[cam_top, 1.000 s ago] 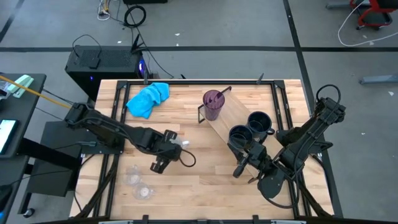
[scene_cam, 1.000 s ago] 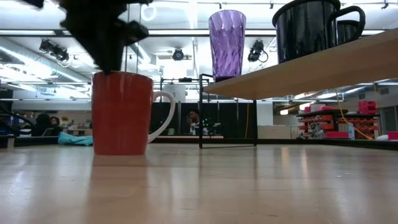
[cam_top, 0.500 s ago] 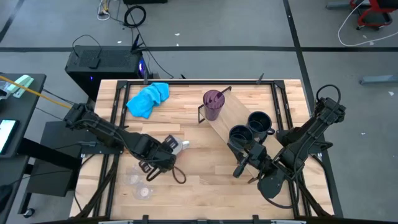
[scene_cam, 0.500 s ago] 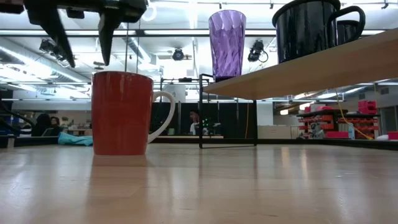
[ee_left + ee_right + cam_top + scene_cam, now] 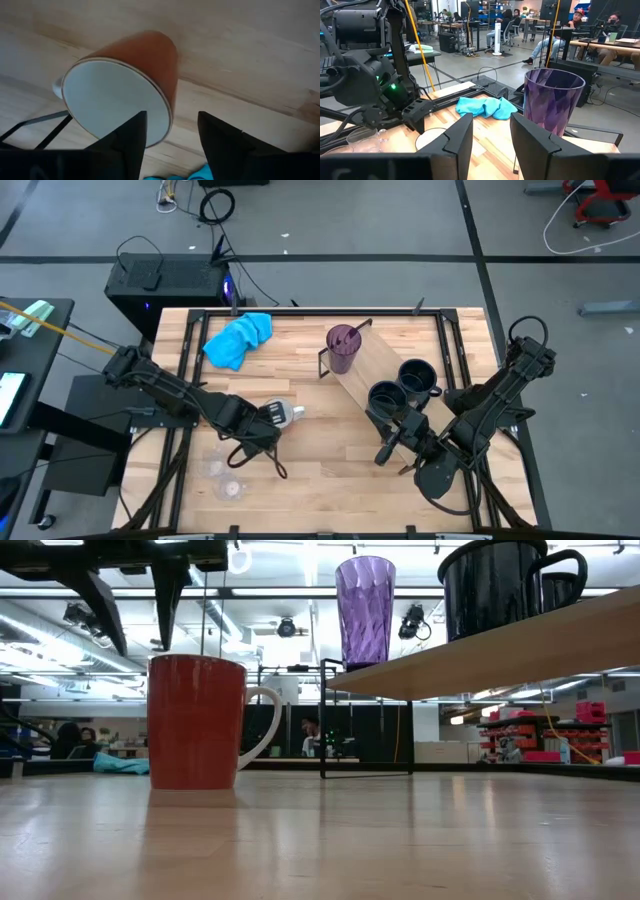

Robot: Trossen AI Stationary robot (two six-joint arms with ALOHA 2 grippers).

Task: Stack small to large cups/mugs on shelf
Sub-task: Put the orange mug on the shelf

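A mug, red-orange outside and white inside, stands upright on its base on the table; it also shows in the high view and the left wrist view. My left gripper is open and empty just above and beside its rim. The shelf carries the purple tumbler and two dark mugs. Two clear glasses stand near the left front edge. My right gripper is open and empty by the shelf's near end.
A bright blue cloth lies at the far left of the table. Black rails run along the table's edges. Bare wood lies between the mug and the shelf. People sit in the room beyond the table.
My left gripper has opened above the red-orange mug, risen off its rim and moved slightly toward the table's far left. The mug stays upright where it stood.
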